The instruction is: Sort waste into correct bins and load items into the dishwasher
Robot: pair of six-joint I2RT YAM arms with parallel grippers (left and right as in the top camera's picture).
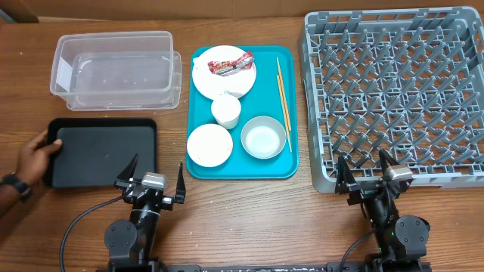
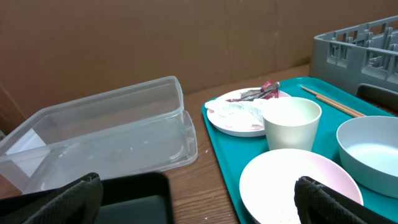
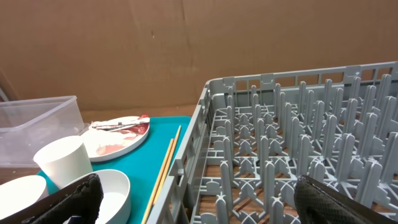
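A teal tray point(image 1: 198, 168) holds a pale pink plate point(image 1: 209, 81) with a red-and-white wrapper point(image 1: 231, 65) and white tissue on it, a white cup point(image 1: 225, 111), a pinkish bowl point(image 1: 209, 144), a whitish bowl point(image 1: 264, 137) and two chopsticks point(image 1: 283, 91). The clear tub point(image 1: 115, 69) stands at the back left, the black tray point(image 1: 102, 152) in front of it. The grey dish rack point(image 1: 393, 94) is at the right. My left gripper point(image 1: 157, 181) is open and empty near the table's front, between the black tray and the teal tray. My right gripper point(image 1: 366, 174) is open and empty at the rack's front edge.
A person's hand point(image 1: 32, 159) holds the black tray's left edge. A brown cardboard wall stands behind the table. In the left wrist view the cup point(image 2: 291, 123) and plate point(image 2: 236, 115) lie ahead, with the tub point(image 2: 106, 134) to the left.
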